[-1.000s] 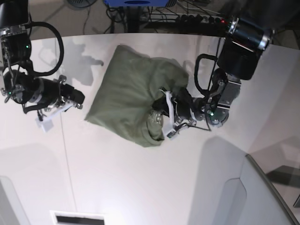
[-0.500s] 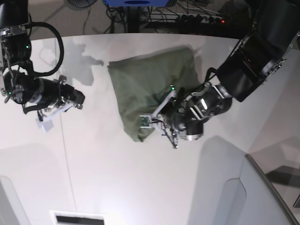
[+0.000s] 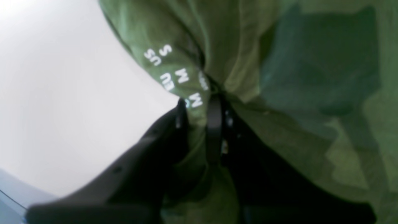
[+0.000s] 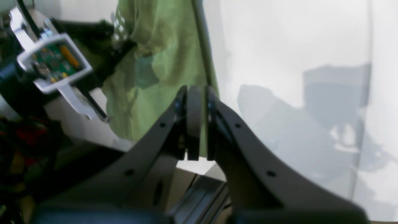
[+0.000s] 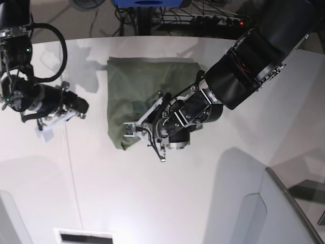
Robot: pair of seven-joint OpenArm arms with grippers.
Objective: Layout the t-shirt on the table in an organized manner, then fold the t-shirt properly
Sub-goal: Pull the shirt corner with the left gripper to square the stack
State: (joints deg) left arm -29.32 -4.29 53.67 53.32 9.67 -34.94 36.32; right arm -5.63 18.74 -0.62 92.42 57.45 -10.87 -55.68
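Observation:
The olive-green t-shirt (image 5: pixel 137 91) lies partly spread on the white table (image 5: pixel 177 203), top edge fairly straight, lower part bunched. My left gripper (image 5: pixel 127 134) reaches over it from the right and is shut on its lower left edge. In the left wrist view the black fingers (image 3: pixel 182 115) of the left gripper (image 3: pixel 199 105) pinch the t-shirt (image 3: pixel 279 77) right at the white printed size letters. My right gripper (image 5: pixel 84 108) hovers left of the shirt, apart from it. In the right wrist view the right gripper (image 4: pixel 194 93) is shut and empty, facing the t-shirt (image 4: pixel 161 62).
A grey translucent panel (image 5: pixel 284 208) rises at the lower right, and another grey panel (image 5: pixel 10 218) sits at the lower left. Cables and a power strip (image 5: pixel 213 20) lie beyond the table's far curved edge. A white slotted piece (image 5: pixel 84 236) sits at the near edge.
My left arm swung left across the table, dragging the gripped part of the shirt with it; the partly spread cloth went from lying tilted to having its top edge fairly straight. The right arm shifted slightly.

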